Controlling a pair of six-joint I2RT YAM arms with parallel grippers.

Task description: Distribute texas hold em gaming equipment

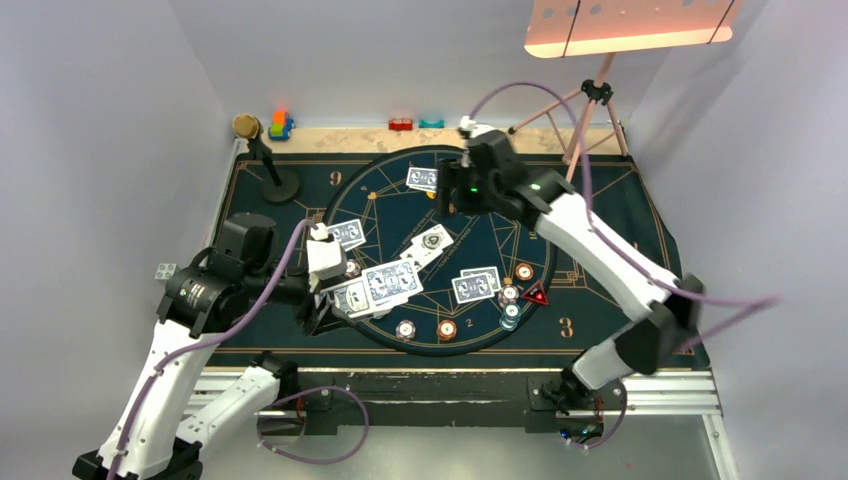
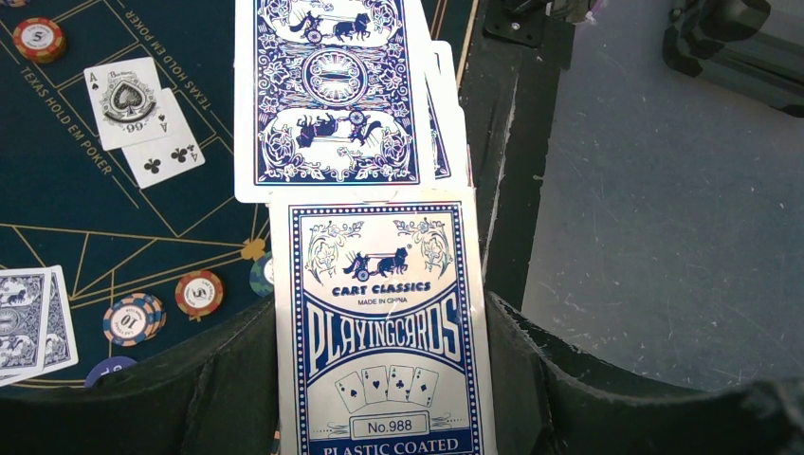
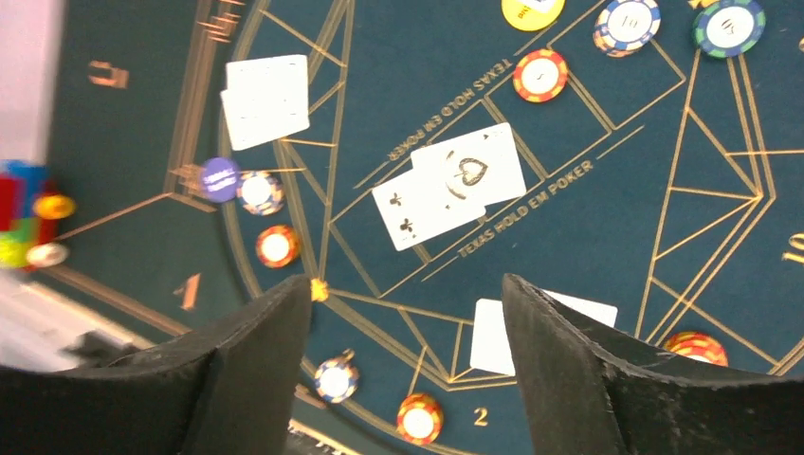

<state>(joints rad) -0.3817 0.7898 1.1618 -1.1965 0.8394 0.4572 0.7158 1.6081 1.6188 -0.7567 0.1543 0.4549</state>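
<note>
One card box (image 2: 379, 284) is clamped in the closed left gripper (image 2: 384, 398) at about 8 o'clock on the round mat (image 1: 400, 205). A face-down card (image 2: 327, 95) sticks out of the box toward the centre, with the edge of at least one more showing beneath it. The right gripper (image 3: 406, 318) hangs over the 12 o'clock side with its fingers wide apart and nothing between them. The step in hand looks like fetching the next card. To do it well, the box should be held level and steady. The right fingers should pinch only the free end of the top card and draw it straight out along its length, so the one beneath does not follow. An ace and a four lie face up and overlapping at the centre. Three face-down pairs lie at 12 o'clock (image 1: 422, 179), 10 o'clock (image 1: 347, 233) and 4 o'clock (image 1: 478, 285). Eight striped chips (image 3: 540, 74), or small stacks of them, show in the right wrist view, spread round the mat. With them are one yellow disc (image 3: 531, 9) and one dark-blue disc (image 3: 220, 178). One red triangle marker (image 1: 536, 294) sits at 4 o'clock, just beside the chips there.
</note>
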